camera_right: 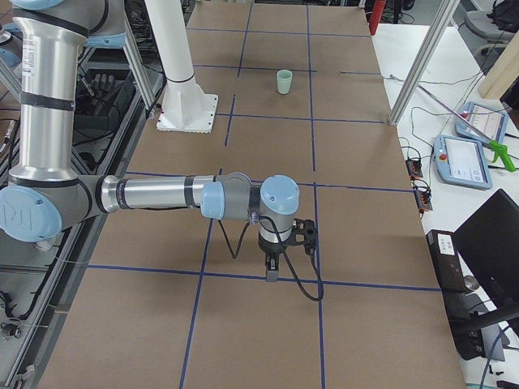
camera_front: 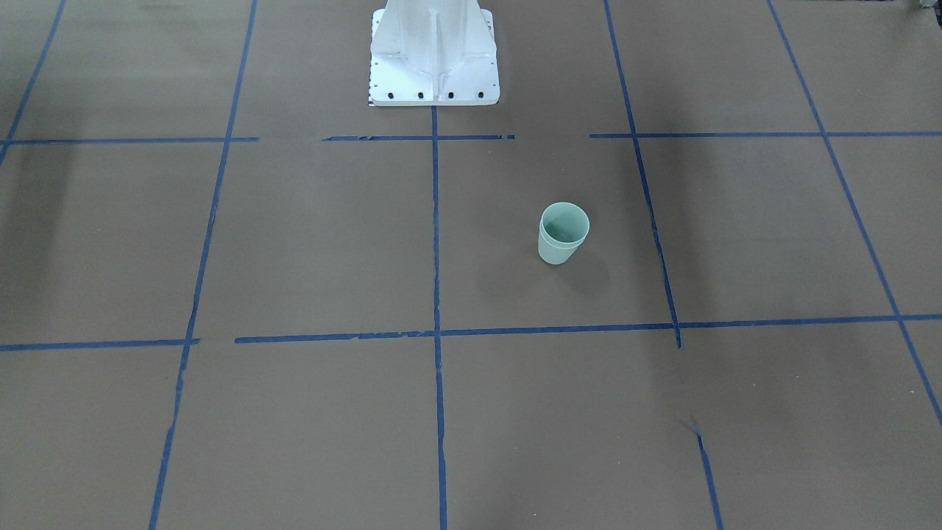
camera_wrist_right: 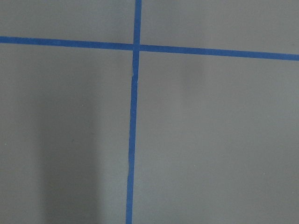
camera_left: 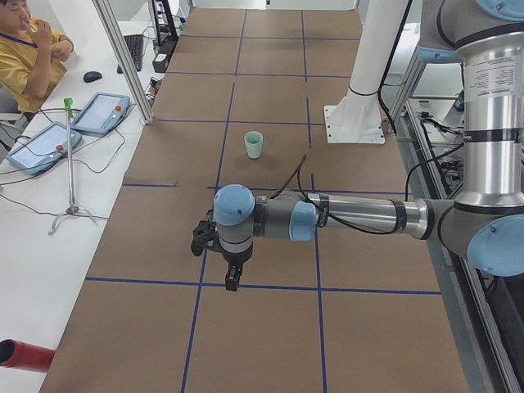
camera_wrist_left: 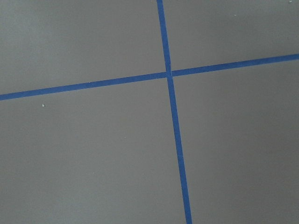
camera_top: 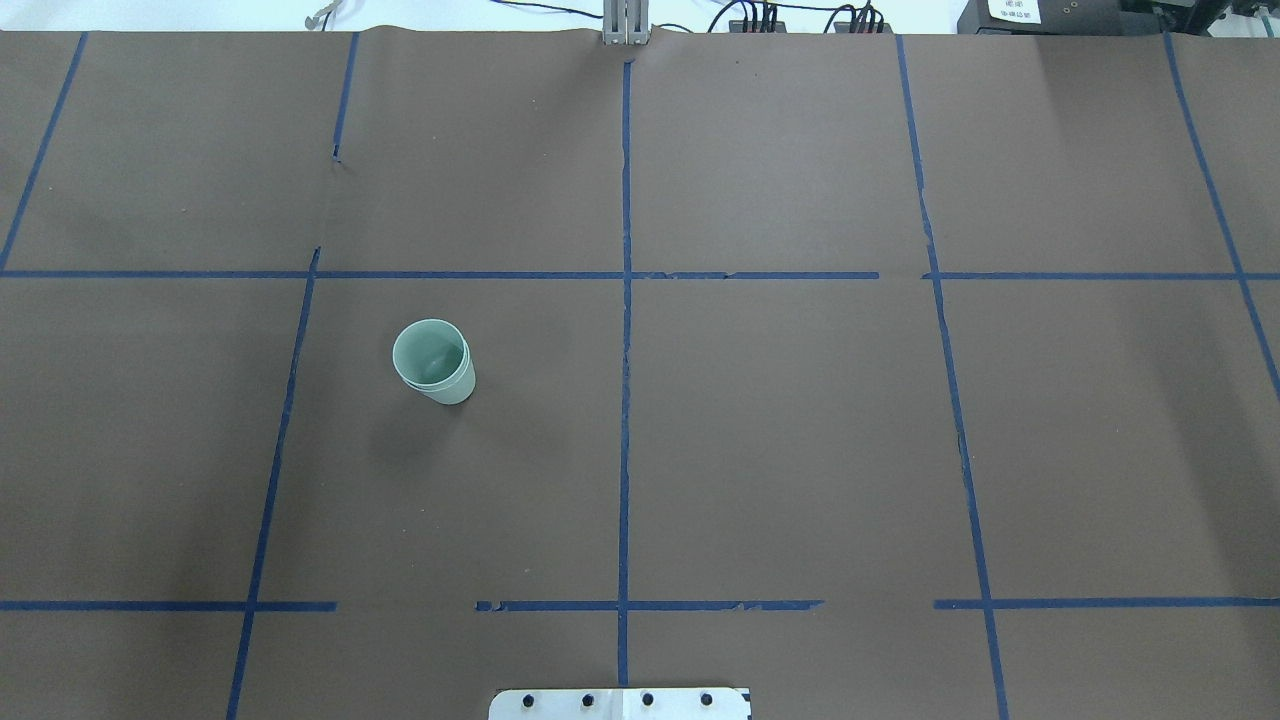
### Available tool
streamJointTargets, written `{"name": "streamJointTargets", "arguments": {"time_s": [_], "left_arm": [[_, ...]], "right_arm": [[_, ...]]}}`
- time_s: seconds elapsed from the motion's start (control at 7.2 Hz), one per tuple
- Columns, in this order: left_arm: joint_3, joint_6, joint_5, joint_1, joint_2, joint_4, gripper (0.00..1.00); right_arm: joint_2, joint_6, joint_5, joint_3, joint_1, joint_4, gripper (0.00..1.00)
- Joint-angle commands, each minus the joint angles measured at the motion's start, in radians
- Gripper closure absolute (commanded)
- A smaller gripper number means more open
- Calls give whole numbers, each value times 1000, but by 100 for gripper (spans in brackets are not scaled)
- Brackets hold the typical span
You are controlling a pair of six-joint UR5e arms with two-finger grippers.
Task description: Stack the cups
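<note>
Though both arms hang well apart from them, two pale mint-green plastic tumblers (camera_top: 433, 362) stand nested upright on brown table (camera_top: 800, 450), left of centre, left gripper (camera_left: 232, 282) and right gripper (camera_right: 272, 274) pointing down, spread or pressed together cannot be told.

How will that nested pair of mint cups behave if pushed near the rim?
The nested cups probably tip easily: upright on a base narrower than the rim. Smooth plastic, so likely light and slippery. Tipped, they might roll.
</note>
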Motion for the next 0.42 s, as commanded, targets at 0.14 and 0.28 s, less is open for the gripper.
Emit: {"name": "streamJointTargets", "arguments": {"time_s": [0.14,0.28], "left_arm": [[0,-1,0,0,-1,0,0],[1,0,0,0,-1,0,0]], "right_arm": [[0,0,0,0,0,0,0],[0,0,0,0,0,0,0]]}}
